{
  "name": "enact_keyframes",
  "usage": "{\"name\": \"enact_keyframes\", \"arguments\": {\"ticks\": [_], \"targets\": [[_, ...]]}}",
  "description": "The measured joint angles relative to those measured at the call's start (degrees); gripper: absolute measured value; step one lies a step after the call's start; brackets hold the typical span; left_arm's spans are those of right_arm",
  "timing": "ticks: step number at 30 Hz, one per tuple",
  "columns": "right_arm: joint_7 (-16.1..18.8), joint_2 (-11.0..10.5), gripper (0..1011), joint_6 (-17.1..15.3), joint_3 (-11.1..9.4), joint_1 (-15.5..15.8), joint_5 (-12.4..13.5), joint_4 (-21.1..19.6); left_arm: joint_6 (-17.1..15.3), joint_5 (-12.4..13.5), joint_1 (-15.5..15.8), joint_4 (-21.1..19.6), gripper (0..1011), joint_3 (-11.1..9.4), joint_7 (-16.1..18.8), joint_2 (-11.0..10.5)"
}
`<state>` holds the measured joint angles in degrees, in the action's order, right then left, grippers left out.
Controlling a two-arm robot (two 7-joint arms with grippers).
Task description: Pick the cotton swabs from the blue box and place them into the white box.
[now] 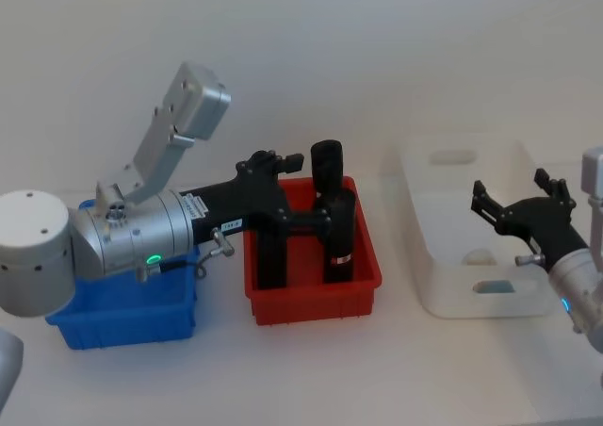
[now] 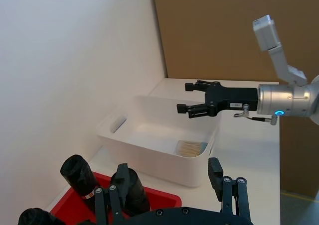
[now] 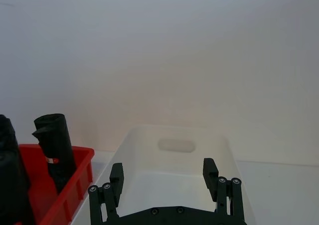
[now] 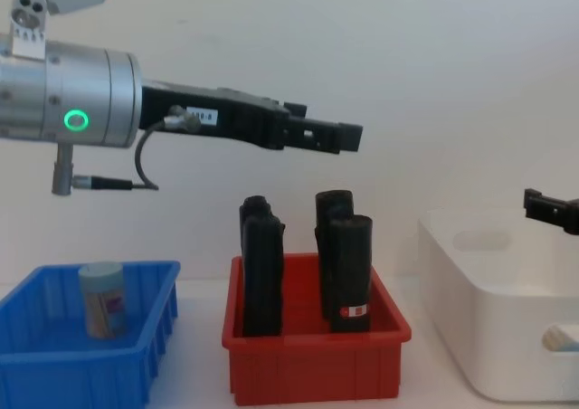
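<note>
Chest view has one cotton swabs jar (image 4: 101,299) upright in the blue box (image 4: 54,373); in head view the left arm covers that spot; left gripper (image 4: 348,137) fingers apart, empty, high over the red bin (image 4: 317,373), jar well below and behind it; left wrist view shows a second jar (image 2: 191,148) lying in the white box (image 2: 149,155), label unreadable, under the right gripper (image 2: 192,98), also spread and empty.

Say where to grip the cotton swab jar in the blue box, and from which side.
Likely from straight above, closing on the round sides just under the light blue lid. The cotton swab jar stands upright inside the blue box, whose ribbed walls ring it and would block a sideways approach. The left gripper, open above the red bin, is the nearer one.
</note>
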<state>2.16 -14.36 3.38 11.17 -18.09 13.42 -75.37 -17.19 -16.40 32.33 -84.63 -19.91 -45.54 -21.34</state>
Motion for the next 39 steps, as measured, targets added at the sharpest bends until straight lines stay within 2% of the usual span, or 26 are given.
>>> {"name": "enact_keyframes", "arguments": {"ticks": [31,32,39], "targets": [[1.55,-4.57,1002,-4.92,1.67,17.27,2.80,-23.63,8.87,2.67,-10.15,-4.67,1004,-3.35,24.23,-0.31],[1.55,-4.57,1002,-4.92,1.67,17.27,2.80,-23.63,8.87,2.67,-10.15,-4.67,1004,-3.35,24.23,-0.31],[1.69,-4.99,1002,-5.36,1.81,18.85,3.07,-25.74,10.90,3.29,-12.48,-5.76,1004,-4.10,29.89,-0.38]]}}
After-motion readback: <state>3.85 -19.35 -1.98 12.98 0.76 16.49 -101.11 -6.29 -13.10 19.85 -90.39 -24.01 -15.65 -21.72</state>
